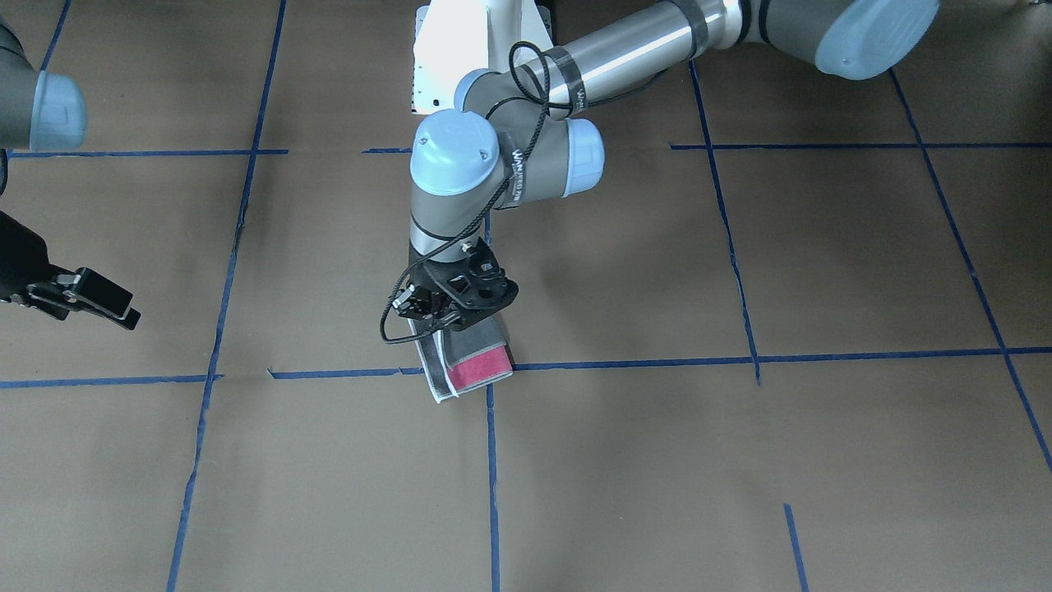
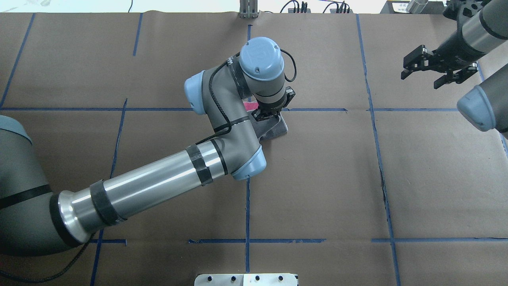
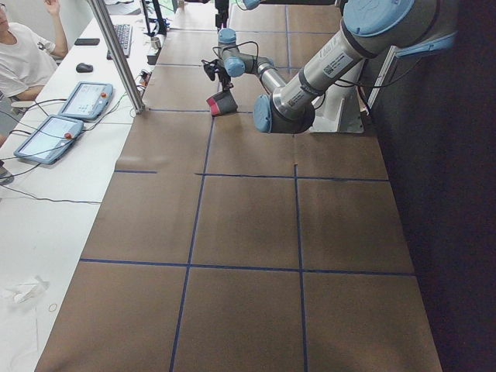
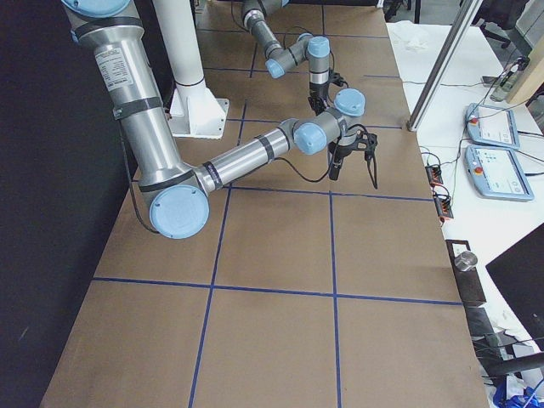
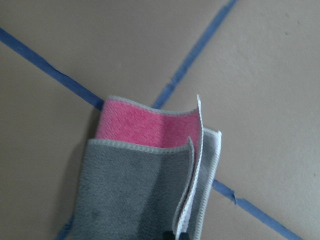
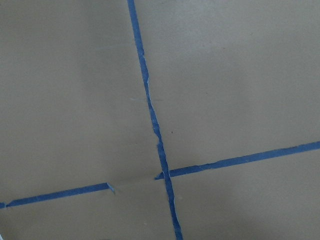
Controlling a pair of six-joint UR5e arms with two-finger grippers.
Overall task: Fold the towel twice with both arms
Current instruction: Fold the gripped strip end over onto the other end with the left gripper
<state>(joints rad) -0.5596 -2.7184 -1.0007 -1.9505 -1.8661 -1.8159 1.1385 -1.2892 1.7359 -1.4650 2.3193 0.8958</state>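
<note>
Overhead exterior: one towel (image 2: 274,129), two grippers.
Frame centre, left gripper (image 2: 269,116) pinches the folded towel's edge; upper right, right gripper (image 2: 420,79) hangs spread above the table (image 2: 436,178).

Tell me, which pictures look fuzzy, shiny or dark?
Left wrist view: the towel is very close and a little soft, and the blue tape looks fuzzy. Overhead view: light glints white off the silver tube of the left arm. Exterior left view: the right edge is almost black. Front-facing view: even light, with just a soft shadow beside the towel.
</note>
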